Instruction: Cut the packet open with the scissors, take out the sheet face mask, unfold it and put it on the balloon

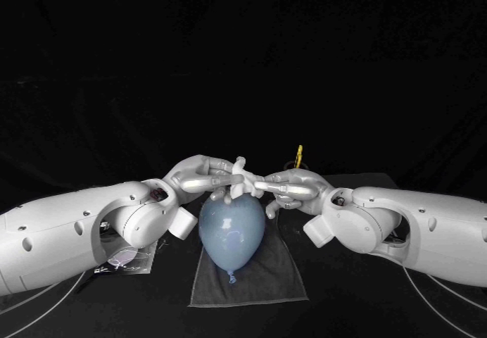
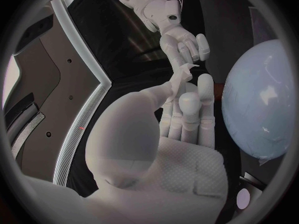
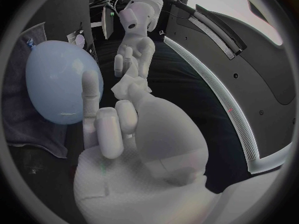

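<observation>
The white sheet face mask is bunched and folded between my two hands, just above the far end of the balloon. My left hand pinches one side of it and my right hand pinches the other. The pale blue balloon lies on a grey cloth, its knot toward me. In the left wrist view the mask stretches from my left hand to my right hand, with the balloon beside them. The right wrist view shows the mask between my right hand and my left hand, near the balloon.
The yellow-handled scissors lie on the table beyond my right hand. A clear packet lies by my left forearm. The black table spreads around the cloth.
</observation>
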Robot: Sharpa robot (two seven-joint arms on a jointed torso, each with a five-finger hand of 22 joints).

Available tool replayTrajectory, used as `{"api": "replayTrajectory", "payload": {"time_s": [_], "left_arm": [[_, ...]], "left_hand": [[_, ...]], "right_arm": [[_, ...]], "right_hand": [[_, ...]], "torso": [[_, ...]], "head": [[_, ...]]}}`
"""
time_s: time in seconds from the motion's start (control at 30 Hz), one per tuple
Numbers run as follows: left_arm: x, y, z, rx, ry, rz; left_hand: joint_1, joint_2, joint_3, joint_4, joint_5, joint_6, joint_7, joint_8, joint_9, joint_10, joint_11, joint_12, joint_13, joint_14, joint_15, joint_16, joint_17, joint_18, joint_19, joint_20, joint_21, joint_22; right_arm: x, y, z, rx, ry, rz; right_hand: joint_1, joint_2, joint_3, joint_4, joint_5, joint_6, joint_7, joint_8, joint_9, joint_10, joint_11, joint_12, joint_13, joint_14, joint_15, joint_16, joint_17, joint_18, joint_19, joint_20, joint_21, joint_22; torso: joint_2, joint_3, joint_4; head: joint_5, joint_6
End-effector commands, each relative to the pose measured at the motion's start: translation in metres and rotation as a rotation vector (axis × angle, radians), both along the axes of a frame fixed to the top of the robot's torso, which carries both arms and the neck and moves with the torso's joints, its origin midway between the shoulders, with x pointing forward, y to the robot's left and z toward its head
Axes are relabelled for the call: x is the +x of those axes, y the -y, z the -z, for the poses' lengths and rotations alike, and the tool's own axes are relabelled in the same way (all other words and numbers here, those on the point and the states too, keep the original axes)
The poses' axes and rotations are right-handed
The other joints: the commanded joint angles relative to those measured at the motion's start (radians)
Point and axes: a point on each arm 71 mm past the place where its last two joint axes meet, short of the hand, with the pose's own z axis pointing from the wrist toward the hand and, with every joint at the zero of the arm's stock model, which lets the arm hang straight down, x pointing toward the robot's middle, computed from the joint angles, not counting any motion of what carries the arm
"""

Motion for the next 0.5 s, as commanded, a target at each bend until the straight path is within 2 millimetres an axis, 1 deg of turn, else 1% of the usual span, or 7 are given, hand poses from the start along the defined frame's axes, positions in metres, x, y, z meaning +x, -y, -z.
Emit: {"api": "replayTrajectory", "payload": {"time_s": [0.03,0.17,0.2,0.23,0.33,0.37,0.5], "left_arm": [[-0.0013,0.0022,-0.0018,-0.024,0.004,0.021],[-0.0013,0.0022,-0.0016,-0.023,0.002,0.02],[-0.0013,0.0021,-0.0016,-0.022,0.001,0.02],[-0.0012,0.002,-0.0014,-0.02,0.0,0.019],[-0.0012,0.0018,-0.0012,-0.012,0.002,0.02],[-0.0013,0.0017,-0.0011,-0.01,0.003,0.021],[-0.0013,0.0012,-0.0009,0.002,0.009,0.021]], "left_hand": [[-0.006,0.0,0.004,-0.002,0.003,-0.004,0.004,0.007,0.037,-0.01,0.0,0.004,0.001,-0.005,0.001,0.005,0.001,0.011,-0.006,-0.002,0.004,0.002],[-0.007,-0.001,0.004,-0.004,0.003,-0.004,0.004,0.008,0.038,-0.012,0.0,0.006,0.003,-0.005,0.001,0.006,0.001,0.011,-0.006,-0.002,0.004,0.002],[-0.006,-0.001,0.004,-0.004,0.003,-0.004,0.004,0.008,0.038,-0.012,0.0,0.006,0.003,-0.005,0.001,0.006,0.001,0.011,-0.006,-0.002,0.004,0.002],[-0.006,-0.002,0.005,-0.006,0.003,-0.003,0.004,0.008,0.039,-0.013,0.0,0.008,0.004,-0.005,0.001,0.006,0.001,0.011,-0.006,-0.002,0.005,0.002],[-0.006,-0.002,0.005,-0.006,0.003,-0.003,0.004,0.008,0.039,-0.013,0.0,0.008,0.004,-0.005,0.001,0.006,0.001,0.011,-0.006,-0.002,0.005,0.002],[-0.006,-0.002,0.005,-0.006,0.003,-0.003,0.004,0.008,0.039,-0.013,0.0,0.008,0.004,-0.005,0.001,0.006,0.001,0.011,-0.006,-0.002,0.005,0.002],[-0.006,-0.003,0.005,-0.008,0.003,-0.003,0.004,0.009,0.04,-0.016,0.0,0.01,0.006,-0.005,0.001,0.007,0.002,0.011,-0.005,-0.002,0.005,0.003]], "right_arm": [[0.0028,0.0025,-0.0023,0.007,0.034,0.052],[0.003,0.0025,-0.0028,0.008,0.042,0.052],[0.003,0.0026,-0.003,0.009,0.044,0.052],[0.003,0.0025,-0.0031,0.009,0.046,0.051],[0.0033,0.0027,-0.0033,0.009,0.05,0.053],[0.0035,0.0029,-0.0034,0.009,0.051,0.055],[0.0047,0.0046,-0.0039,0.004,0.061,0.07]], "right_hand": [[0.026,0.022,0.097,-0.045,0.002,0.011,0.002,0.021,0.011,0.069,-0.042,0.065,0.037,0.088,-0.039,0.031,0.105,0.021,0.023,-0.019,0.033,0.023],[-0.093,-0.016,0.272,-0.1,0.002,-0.002,-0.013,0.054,0.035,0.079,-0.043,0.078,0.056,0.164,-0.047,0.078,0.264,0.016,0.075,-0.024,0.075,0.043],[-0.11,-0.02,0.283,-0.099,0.004,-0.005,-0.007,0.057,0.038,0.08,-0.041,0.078,0.056,0.164,-0.048,0.078,0.264,0.017,0.086,-0.027,0.092,0.053],[-0.145,-0.029,0.317,-0.105,0.003,-0.012,-0.009,0.069,0.049,0.08,-0.042,0.079,0.059,0.164,-0.052,0.078,0.264,-0.003,0.159,-0.031,0.216,0.123],[-0.182,-0.036,0.354,-0.111,0.003,-0.024,-0.009,0.084,0.064,0.079,-0.044,0.081,0.063,0.164,-0.055,0.078,0.264,-0.01,0.197,-0.036,0.262,0.144],[-0.203,-0.04,0.372,-0.112,0.002,-0.032,-0.009,0.095,0.075,0.072,-0.045,0.075,0.06,0.163,-0.056,0.078,0.262,-0.11,0.383,-0.039,0.78,0.472],[-0.219,-0.042,0.395,-0.119,0.003,-0.028,-0.016,0.116,0.09,0.099,-0.052,0.108,0.098,0.164,-0.062,0.078,0.264,-0.112,0.387,-0.044,0.802,0.488]], "torso": [[0.0,-0.0001,-0.0004],[0.0,0.0001,-0.0003],[0.0,0.0,-0.0003],[0.0,-0.0001,-0.0003],[0.0,0.0001,0.0001],[0.0,0.0002,0.0001],[0.0,0.0006,-0.0001]], "head": [[0.0,0.001],[0.001,0.002],[0.001,0.002],[0.001,0.003],[0.0,0.003],[0.0,0.002],[0.0,0.004]]}}
